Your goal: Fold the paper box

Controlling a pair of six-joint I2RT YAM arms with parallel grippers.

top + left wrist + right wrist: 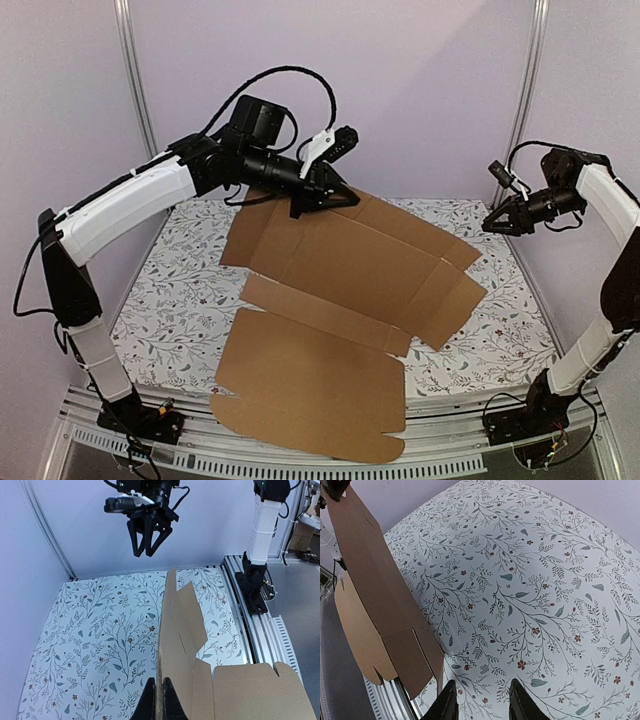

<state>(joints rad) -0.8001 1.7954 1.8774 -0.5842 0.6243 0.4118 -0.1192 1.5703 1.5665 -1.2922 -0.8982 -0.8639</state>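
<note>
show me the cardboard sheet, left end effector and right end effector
cardboard sheet (340, 265), top view, middle panel
left end effector (297, 210), top view, between its fingertips
right end effector (487, 227), top view, between its fingertips

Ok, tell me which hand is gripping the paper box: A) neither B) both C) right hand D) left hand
D: the left hand is pinched shut on the far edge of the paper box, while the right hand hangs open, clear of it.

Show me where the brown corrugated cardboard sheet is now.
Top view: the cardboard sheet spans mid-table on the floral mat, near flap overhanging the front rail, far edge pinched in the left jaws.
</note>
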